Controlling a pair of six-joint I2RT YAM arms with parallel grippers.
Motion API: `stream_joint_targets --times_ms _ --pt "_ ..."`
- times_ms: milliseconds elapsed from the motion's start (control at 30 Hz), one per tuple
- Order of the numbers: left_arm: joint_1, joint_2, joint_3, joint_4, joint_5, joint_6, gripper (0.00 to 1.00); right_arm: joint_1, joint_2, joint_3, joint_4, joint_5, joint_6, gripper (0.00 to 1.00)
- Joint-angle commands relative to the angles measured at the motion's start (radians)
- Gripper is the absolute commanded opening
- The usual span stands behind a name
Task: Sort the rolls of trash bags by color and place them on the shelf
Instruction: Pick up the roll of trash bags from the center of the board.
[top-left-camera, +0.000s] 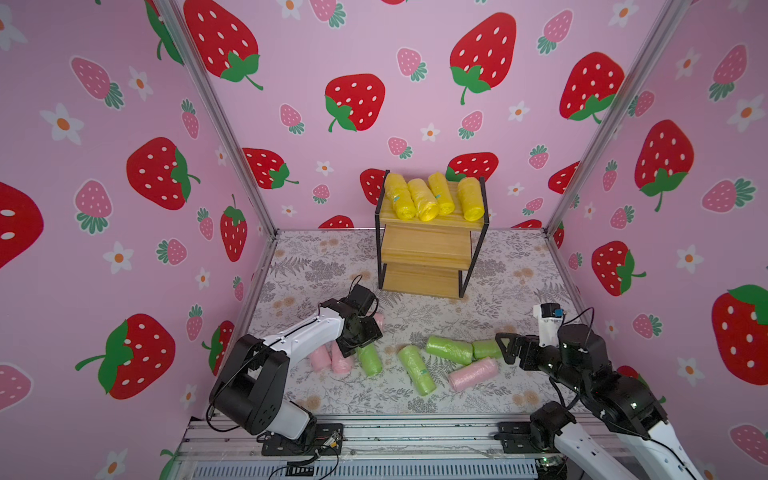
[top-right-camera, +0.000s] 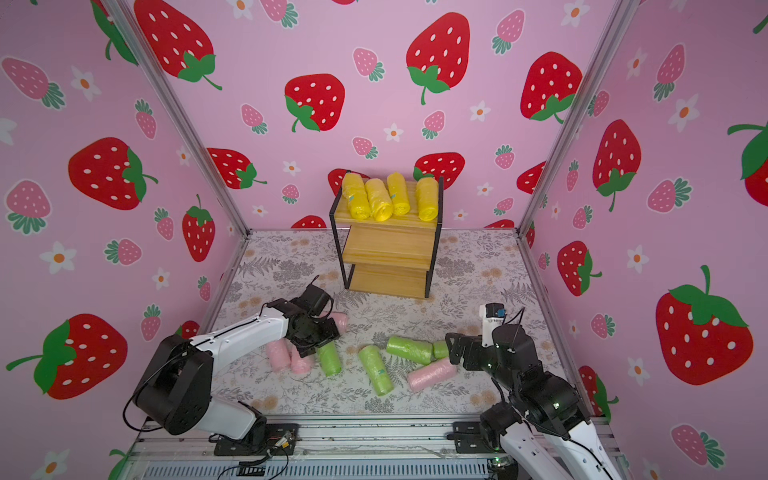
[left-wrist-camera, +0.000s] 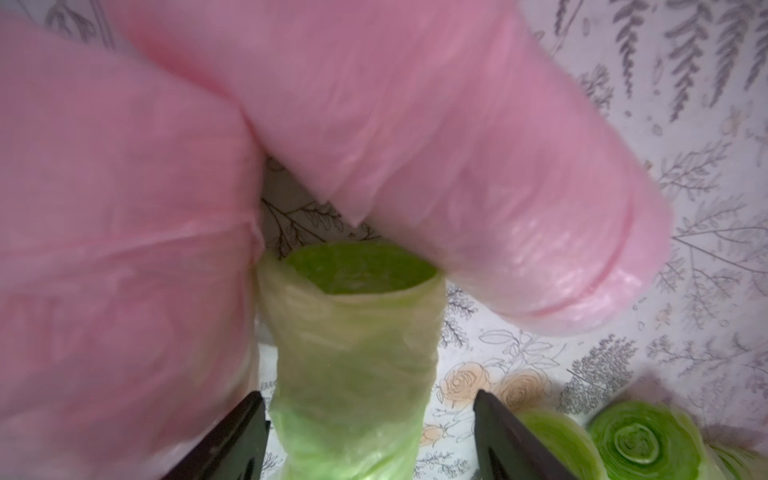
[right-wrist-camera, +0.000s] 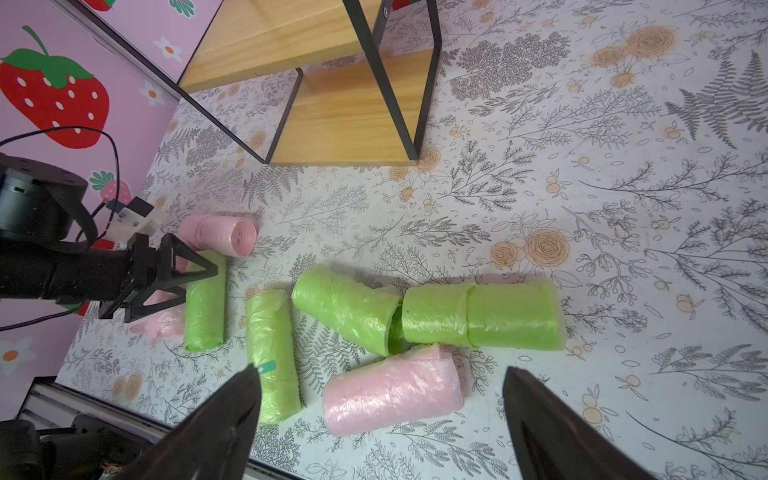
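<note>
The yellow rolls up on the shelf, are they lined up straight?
Not quite. On the top board of the shelf, the three yellow rolls on the left slant sideways and crowd together. The right one lies straighter, with a small gap beside it. All four sit on the board.

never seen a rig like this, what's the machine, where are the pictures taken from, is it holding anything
A two-armed robot at a table. Two pictures look down from overhead; two come from wrist cameras. Four crinkly yellow plastic rolls lie on the top board of the black-wire wooden shelf. On the flowered table lie light green plastic rolls and pale pink plastic rolls. The left claw, open, straddles a green roll; the right claw, open, faces a pink one. Nothing is held.
</note>
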Motion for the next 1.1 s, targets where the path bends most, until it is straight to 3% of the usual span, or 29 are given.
stream_joint_targets --times_ms 0,400,467,533,633,733,867,1067 --pt "0.020 0.043 0.047 0.014 -0.007 0.040 0.80 0.013 -0.007 -0.004 0.005 0.016 0.003 0.97" --pt "0.058 0.124 0.005 0.076 -0.027 0.045 0.62 0.016 -0.092 0.004 -0.009 0.094 0.021 0.96" --pt "0.061 0.123 -0.012 0.097 -0.025 0.041 0.50 0.016 -0.104 0.000 -0.005 0.093 0.023 0.97" --pt "0.061 0.105 -0.030 0.115 -0.033 0.025 0.21 0.016 -0.117 0.006 -0.002 0.079 0.024 0.98" --pt "0.046 0.033 -0.095 0.181 -0.022 -0.025 0.00 0.016 -0.189 -0.012 0.045 0.017 0.024 0.99" --pt "0.026 -0.070 -0.154 0.227 -0.015 -0.070 0.00 0.016 -0.303 -0.040 0.121 -0.067 0.014 0.99" --pt "0.008 -0.240 -0.213 0.219 -0.012 -0.123 0.00 0.016 -0.363 -0.028 0.144 -0.073 0.036 0.99" --pt "-0.010 -0.513 -0.324 0.206 0.005 -0.310 0.00 0.016 0.015 0.145 0.087 -0.446 0.064 0.99"
